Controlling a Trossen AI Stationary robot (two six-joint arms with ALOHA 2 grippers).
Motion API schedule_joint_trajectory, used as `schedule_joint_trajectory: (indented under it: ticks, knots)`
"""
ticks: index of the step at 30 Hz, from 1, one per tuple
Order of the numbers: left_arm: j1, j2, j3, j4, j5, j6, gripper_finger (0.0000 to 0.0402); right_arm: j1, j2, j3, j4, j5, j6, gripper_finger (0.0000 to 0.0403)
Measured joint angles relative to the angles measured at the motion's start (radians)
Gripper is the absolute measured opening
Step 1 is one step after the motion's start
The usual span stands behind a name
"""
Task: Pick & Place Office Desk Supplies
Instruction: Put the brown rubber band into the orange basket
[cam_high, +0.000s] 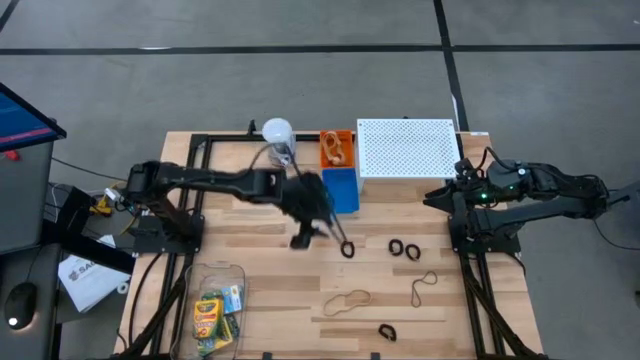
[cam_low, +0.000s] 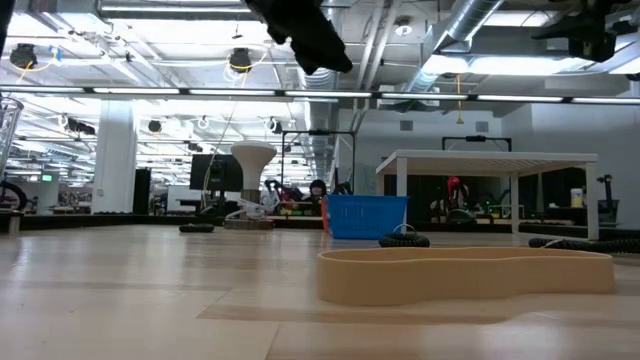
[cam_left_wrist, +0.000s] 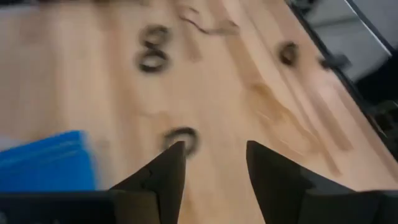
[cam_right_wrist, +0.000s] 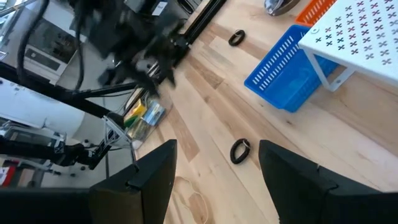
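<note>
My left gripper hangs open above the middle of the table, blurred, with nothing between its fingers. A black ring clip lies flat on the wood just beyond its fingertips. Three more ring clips and two tan rubber bands lie flat toward the right and near side. The yellow-and-green crayon boxes lie in a clear container at the near left. My right gripper waits open, raised at the table's right edge.
A blue bin and an orange bin stand at the far middle, beside a white perforated shelf. A white-lidded jar stands left of the bins. Bare wood lies between the clips and the clear container.
</note>
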Motion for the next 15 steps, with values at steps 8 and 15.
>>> schedule_joint_trajectory:
  ticks: [8, 15]
  knots:
    - [-0.140, 0.118, 0.000, 0.021, -0.024, -0.052, 0.0188, 0.002, 0.002, 0.000, -0.006, -0.003, 0.009, 0.0224]
    - [-0.234, 0.215, 0.000, 0.096, -0.202, -0.419, 0.0188, 0.035, 0.000, 0.000, -0.002, -0.012, -0.021, 0.0224]
